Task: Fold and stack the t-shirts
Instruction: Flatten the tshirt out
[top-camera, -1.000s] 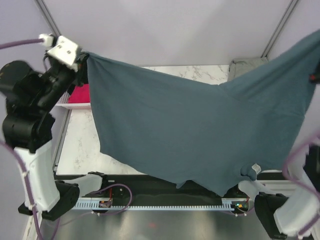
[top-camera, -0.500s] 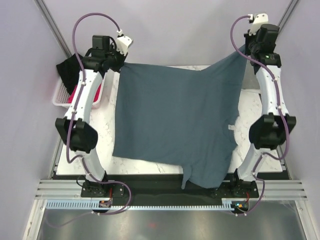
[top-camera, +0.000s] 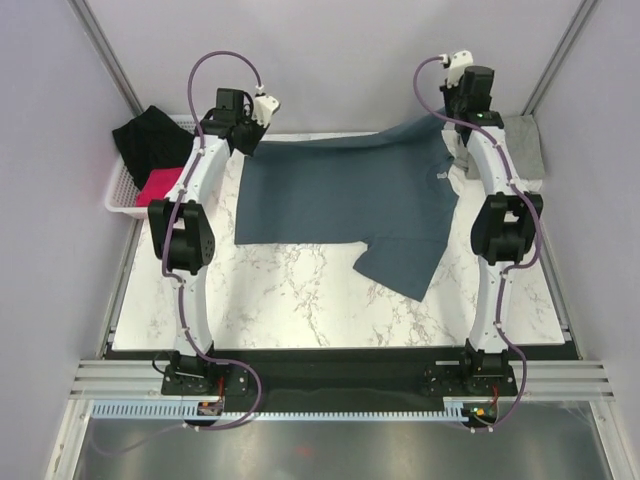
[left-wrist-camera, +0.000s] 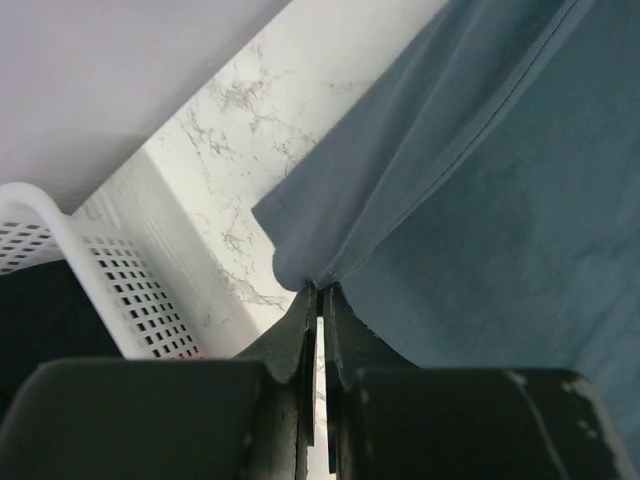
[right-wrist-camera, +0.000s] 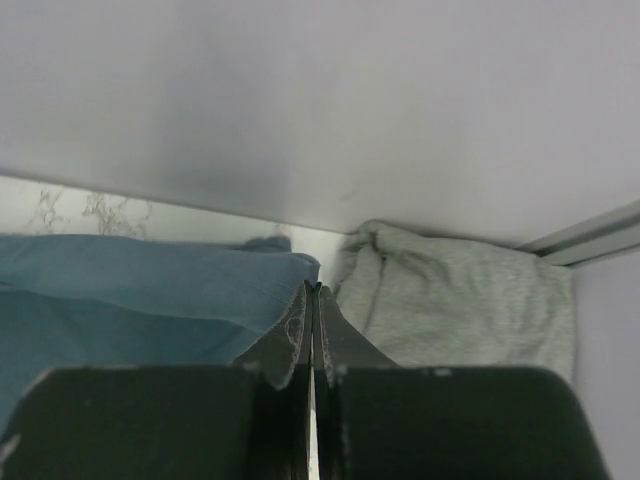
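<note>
The dark slate-blue t-shirt (top-camera: 340, 195) is lying spread across the far half of the marble table (top-camera: 300, 290), one sleeve trailing toward the near side and a small white label (top-camera: 443, 176) showing near its right edge. The left gripper (top-camera: 247, 140) is pinching the shirt's far left corner, its jaws pressed together on a bunched fold of cloth (left-wrist-camera: 318, 292) well above the tabletop. The right gripper (top-camera: 452, 122) is clamping the far right corner in the same way (right-wrist-camera: 314, 290), lifting that edge well clear of the table. The light grey t-shirt (top-camera: 525, 145) is sitting crumpled just beyond the right gripper, in the table's far right corner. A white basket (top-camera: 120, 195) holding black and pink cloth is resting on the table's far left corner.
</note>
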